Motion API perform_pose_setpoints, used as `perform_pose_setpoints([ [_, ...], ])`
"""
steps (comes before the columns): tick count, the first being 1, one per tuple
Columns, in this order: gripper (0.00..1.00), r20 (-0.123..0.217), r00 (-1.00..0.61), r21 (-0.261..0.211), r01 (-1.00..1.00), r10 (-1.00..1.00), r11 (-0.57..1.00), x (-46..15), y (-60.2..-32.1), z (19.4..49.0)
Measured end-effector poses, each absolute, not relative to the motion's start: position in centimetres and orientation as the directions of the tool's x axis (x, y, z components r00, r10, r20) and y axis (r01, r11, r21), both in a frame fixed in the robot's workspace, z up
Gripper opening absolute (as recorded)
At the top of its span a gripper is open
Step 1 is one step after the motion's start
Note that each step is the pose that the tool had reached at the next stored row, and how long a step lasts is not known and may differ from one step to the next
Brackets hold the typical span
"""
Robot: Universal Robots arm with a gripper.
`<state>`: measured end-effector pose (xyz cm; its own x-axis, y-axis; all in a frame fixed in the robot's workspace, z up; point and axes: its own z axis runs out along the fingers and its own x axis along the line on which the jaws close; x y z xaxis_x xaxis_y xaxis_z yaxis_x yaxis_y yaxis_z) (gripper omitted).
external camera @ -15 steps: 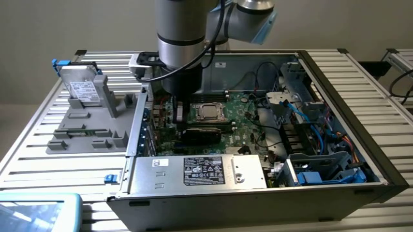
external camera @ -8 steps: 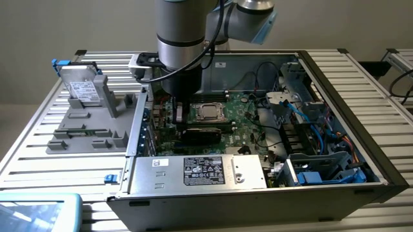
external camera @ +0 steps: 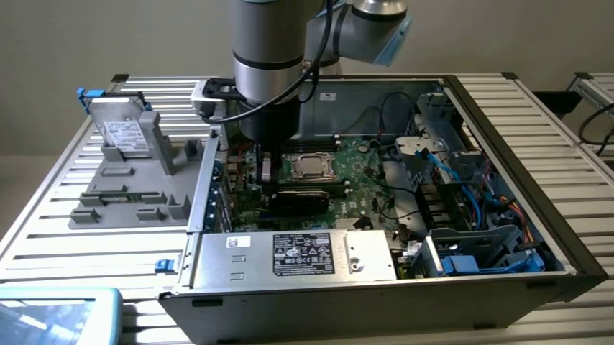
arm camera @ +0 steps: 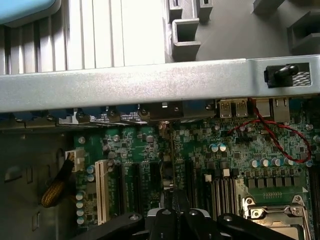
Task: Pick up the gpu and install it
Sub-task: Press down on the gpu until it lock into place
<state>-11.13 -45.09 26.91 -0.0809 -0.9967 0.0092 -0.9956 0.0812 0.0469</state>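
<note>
A: Exterior view first. Where's the arm?

B: Down inside the open computer case (external camera: 566, 251), which sits on the slatted desk (external camera: 537, 115). The gripper (external camera: 267, 178) is low over the motherboard (external camera: 360, 183), near the case wall on the exterior view's left, just beside the CPU socket (external camera: 312, 167).

A: Anything else?

B: The power supply (external camera: 298, 255) fills the near corner of the case. A grey fixture tray (external camera: 125, 194) lies on the desk at the exterior view's left. A silver drive with a white label (external camera: 125, 133) stands at the tray's far end. A blue-edged object (external camera: 57, 313) sits at the desk's near corner.

A: Wrist view. Where's the card?

B: The gpu (arm camera: 171, 165) shows edge-on, a thin dark strip. It's upright over the expansion slots (arm camera: 135, 190) in the motherboard's slot area, beside the white slot (arm camera: 102, 190). Whether it is seated in a slot, I cannot tell.

A: Claw?

B: Closed on the gpu. The black fingers (arm camera: 165, 222) are pinched on its near end.

A: Rest?

B: A red wire (arm camera: 280, 140) loops across the board beside the rear ports (arm camera: 232, 107). The case's grey rim (arm camera: 125, 82) runs above them.
</note>
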Motion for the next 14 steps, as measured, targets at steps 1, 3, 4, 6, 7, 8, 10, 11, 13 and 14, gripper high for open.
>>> perform_pose_setpoints([
  [1,0.12,0.010,-0.082,0.048,-0.995,-0.997,0.083,-11.1,-45.1,27.4],
  [3,0.12,0.011,-0.083,0.049,-0.995,-0.996,0.083,-11.1,-45.1,28.3],
  [4,0.12,0.011,-0.083,0.051,-0.995,-0.996,0.084,-11.1,-45.1,28.8],
  [6,0.12,0.011,-0.083,0.053,-0.995,-0.996,0.084,-10.9,-45.1,29.6],
  [7,0.12,0.011,-0.083,0.054,-0.995,-0.996,0.084,-10.7,-45.1,30.0],
  [8,0.12,0.012,-0.083,0.055,-0.995,-0.996,0.084,-10.6,-45.1,30.3],
  [10,0.12,0.012,-0.083,0.057,-0.995,-0.996,0.084,-10.2,-45.2,30.6],
  [11,0.12,0.011,-0.083,0.057,-0.995,-0.996,0.084,-9.9,-45.3,30.7],
  [13,0.12,0.011,-0.083,0.059,-0.995,-0.996,0.084,-9.4,-45.4,30.7],
  [14,0.12,0.010,-0.083,0.061,-0.995,-0.996,0.084,-9.2,-45.5,30.7],
])
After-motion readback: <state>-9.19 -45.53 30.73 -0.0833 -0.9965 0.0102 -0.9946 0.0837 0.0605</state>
